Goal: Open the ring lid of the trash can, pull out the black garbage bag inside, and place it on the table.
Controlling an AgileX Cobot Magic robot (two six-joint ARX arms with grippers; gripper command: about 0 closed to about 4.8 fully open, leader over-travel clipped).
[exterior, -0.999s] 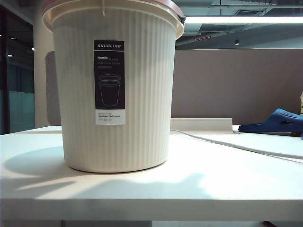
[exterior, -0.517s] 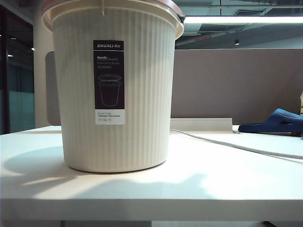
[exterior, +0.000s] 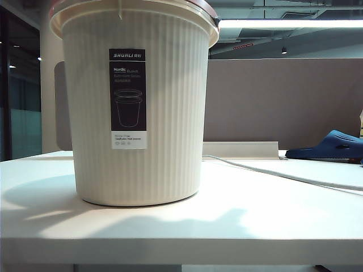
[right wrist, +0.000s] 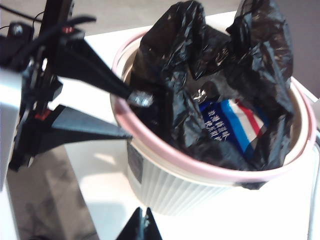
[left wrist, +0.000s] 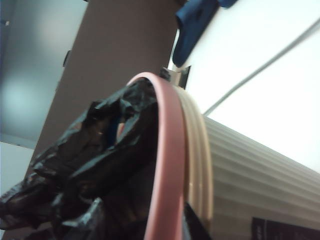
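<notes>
At can mouth, 9 o'clock side: left gripper apart, straddling ring, one finger in bag, to lift ring. Right gripper together, hovering over counter near can.

The trash can has been turned slightly on the table, its black-and-white label carried a little toward the table's left edge since a second earlier.
</notes>
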